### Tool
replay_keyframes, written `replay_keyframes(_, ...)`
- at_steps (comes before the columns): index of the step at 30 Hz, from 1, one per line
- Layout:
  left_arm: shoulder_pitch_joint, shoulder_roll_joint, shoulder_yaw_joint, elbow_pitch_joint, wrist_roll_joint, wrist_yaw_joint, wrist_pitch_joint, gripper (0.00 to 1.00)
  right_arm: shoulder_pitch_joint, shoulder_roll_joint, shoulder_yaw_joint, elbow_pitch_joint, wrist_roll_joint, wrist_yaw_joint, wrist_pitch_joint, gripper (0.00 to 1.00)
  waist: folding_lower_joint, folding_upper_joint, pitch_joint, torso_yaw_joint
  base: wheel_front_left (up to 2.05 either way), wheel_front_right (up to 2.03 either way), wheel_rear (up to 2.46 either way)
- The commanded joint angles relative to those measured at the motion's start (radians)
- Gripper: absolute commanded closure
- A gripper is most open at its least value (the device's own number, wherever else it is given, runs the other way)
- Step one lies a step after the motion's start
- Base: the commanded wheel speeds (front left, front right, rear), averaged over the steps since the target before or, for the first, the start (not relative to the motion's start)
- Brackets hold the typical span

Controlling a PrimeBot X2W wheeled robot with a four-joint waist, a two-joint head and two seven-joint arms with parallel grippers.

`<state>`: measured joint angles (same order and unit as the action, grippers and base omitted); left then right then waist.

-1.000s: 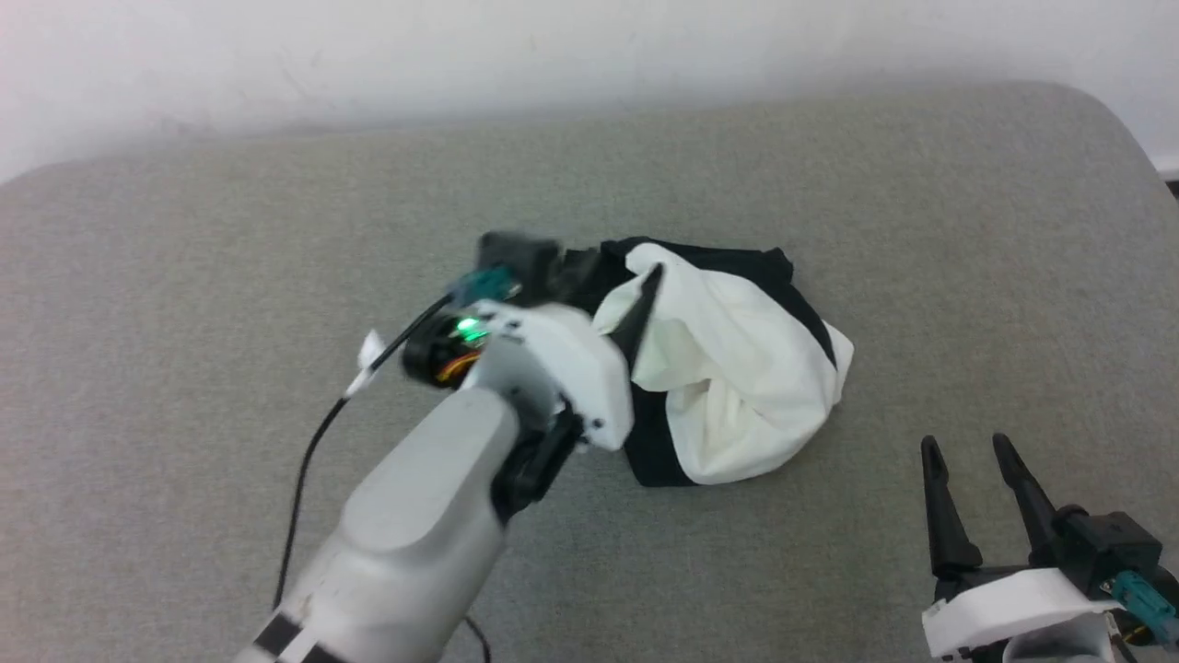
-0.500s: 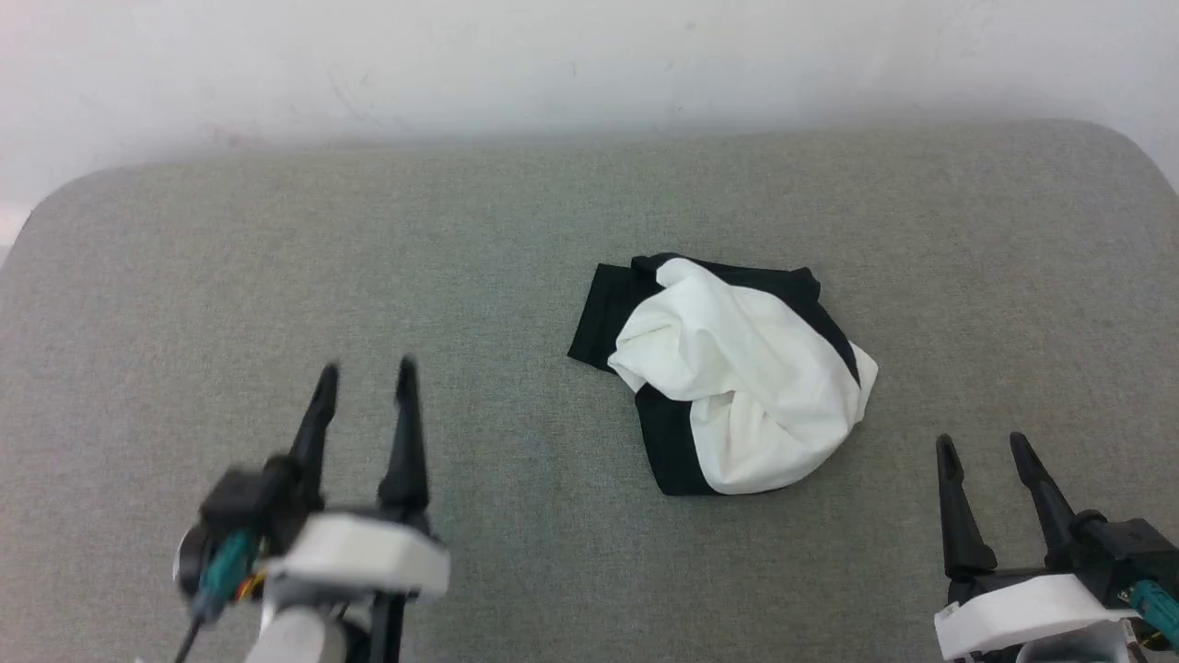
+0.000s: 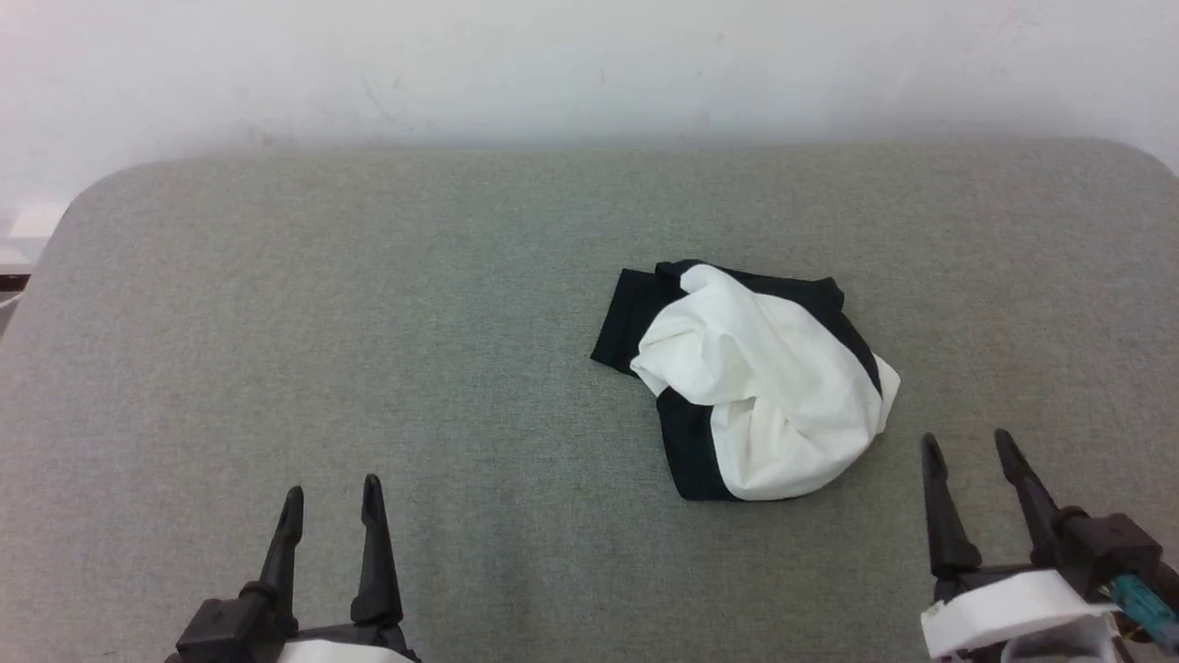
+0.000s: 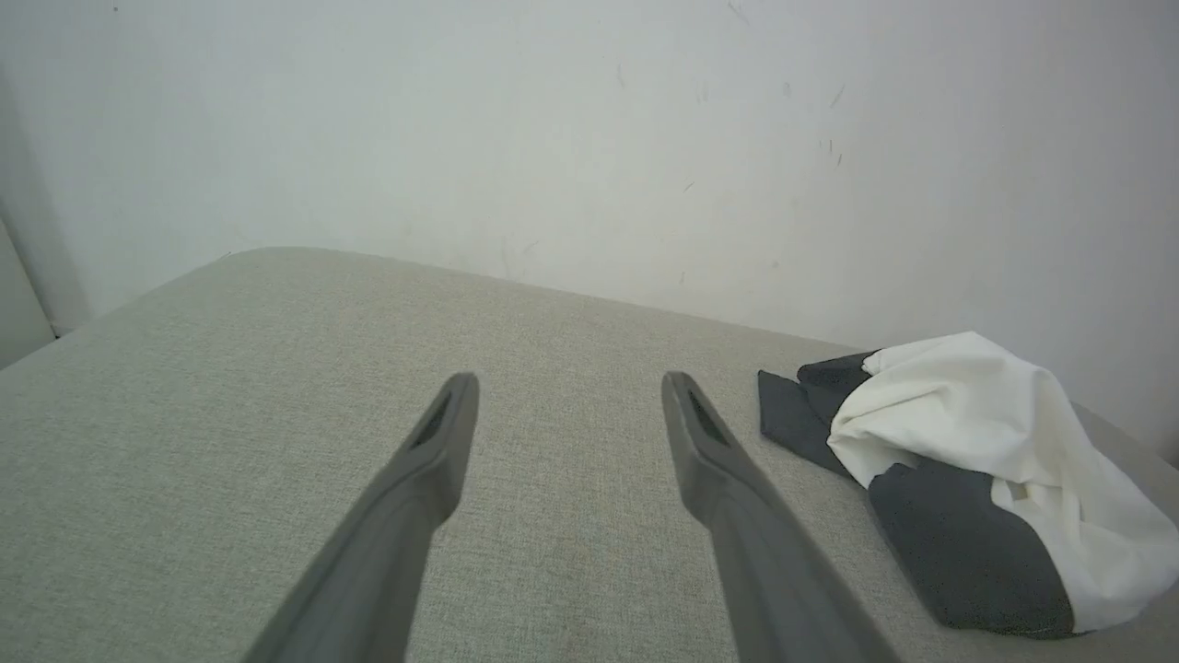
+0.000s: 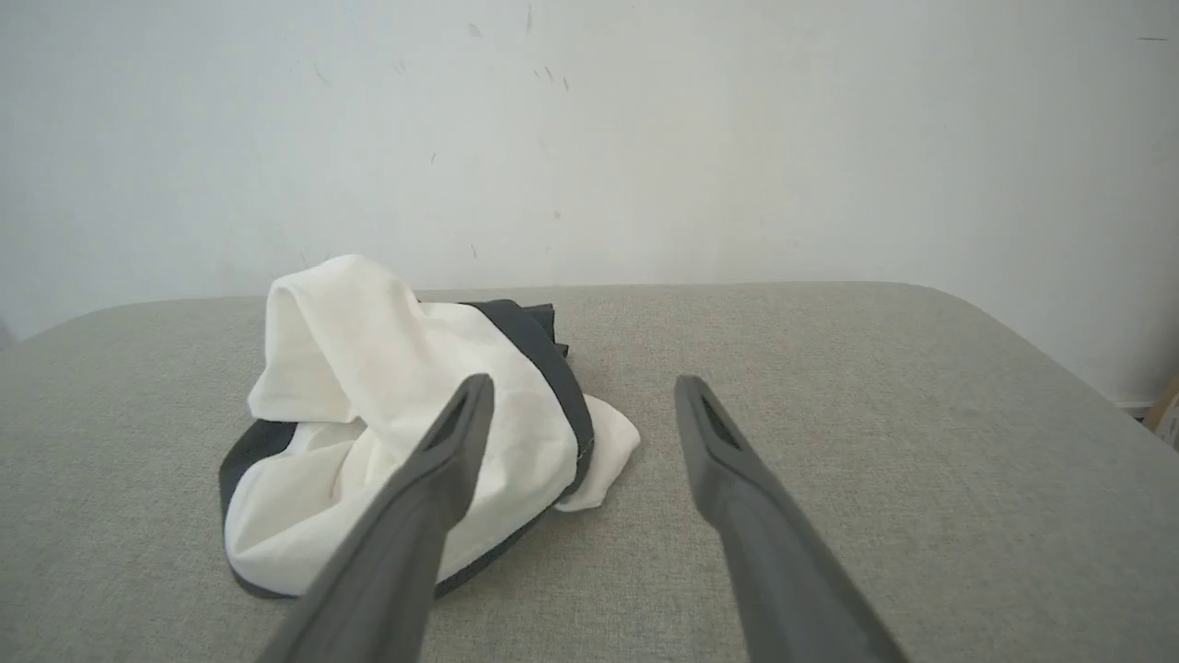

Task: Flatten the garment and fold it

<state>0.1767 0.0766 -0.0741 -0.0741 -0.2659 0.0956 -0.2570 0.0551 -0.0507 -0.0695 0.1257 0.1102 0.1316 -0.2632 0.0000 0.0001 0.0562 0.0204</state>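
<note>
The garment (image 3: 764, 387) lies bunched in a heap right of the middle of the grey padded table (image 3: 368, 304), white cloth on top with black parts at its left and lower edges. My left gripper (image 3: 332, 493) stands open at the lower left, well apart from the heap, which sits at the right in the left wrist view as the garment (image 4: 976, 460). My right gripper (image 3: 967, 444) is open at the lower right, just below and right of the heap. The right wrist view has the garment (image 5: 368, 414) ahead and left, behind the right gripper (image 5: 580, 391). Nothing is between either pair of fingers.
A pale wall (image 3: 589, 64) runs along the table's far edge. The table's corners are rounded, with the left edge (image 3: 37, 267) near a white strip. Bare grey surface spreads to the left of the heap.
My left arm has drawn back from the garment's left side to the lower left, leaving the heap lying loose. The camera has tilted, shifting the picture slightly. The right gripper has stayed put.
</note>
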Motion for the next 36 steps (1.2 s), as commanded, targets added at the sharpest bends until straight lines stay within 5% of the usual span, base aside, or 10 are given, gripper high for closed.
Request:
replay_keyframes(1, -0.001, -0.007, 0.010, -0.001, 0.013, -0.011, -0.005, 0.00, -0.021, 0.001, 0.009, 0.017, 0.003, -0.001, 0.002, 0.00, 0.0000, -0.0001, -0.005, 0.009, 0.00, 0.00, 0.00)
replay_keyframes(9, -0.021, -0.024, 0.024, 0.007, 0.034, -0.050, -0.005, 0.00, -0.216, -0.034, 0.036, 0.089, -0.048, -0.001, 0.251, 0.00, 0.0000, -0.0001, 0.014, 0.043, 0.00, 0.00, 0.00)
replay_keyframes(19, -0.057, -0.026, -0.017, 0.028, 0.012, -0.048, -0.005, 0.00, -0.384, -0.222, 0.241, 0.182, 0.129, -0.001, 0.616, 0.00, 0.0000, -0.0001, 0.055, 0.101, 0.00, 0.00, 0.00)
replay_keyframes(28, -0.077, -0.026, -0.048, 0.043, -0.004, -0.044, -0.005, 0.00, -0.445, -0.245, 0.267, 0.334, 0.221, -0.001, 0.773, 0.00, 0.0000, -0.0001, 0.084, 0.147, 0.00, 0.00, 0.00)
replay_keyframes(30, -0.081, -0.026, -0.049, 0.047, -0.005, -0.045, -0.005, 0.00, -0.455, -0.240, 0.264, 0.358, 0.222, -0.001, 0.786, 0.79, 0.0000, -0.0001, 0.087, 0.153, 0.00, 0.00, 0.00)
replay_keyframes(31, -0.083, -0.026, -0.050, 0.049, -0.005, -0.046, -0.005, 0.00, -0.459, -0.236, 0.258, 0.367, 0.224, -0.001, 0.787, 1.00, 0.0000, -0.0001, 0.088, 0.154, 0.00, 0.00, 0.00)
replay_keyframes(36, -0.086, -0.026, -0.052, 0.059, -0.012, -0.041, -0.005, 0.00, -0.473, -0.235, 0.268, 0.383, 0.219, -0.001, 0.786, 1.00, 0.0000, -0.0001, 0.076, 0.150, 0.00, 0.00, 0.00)
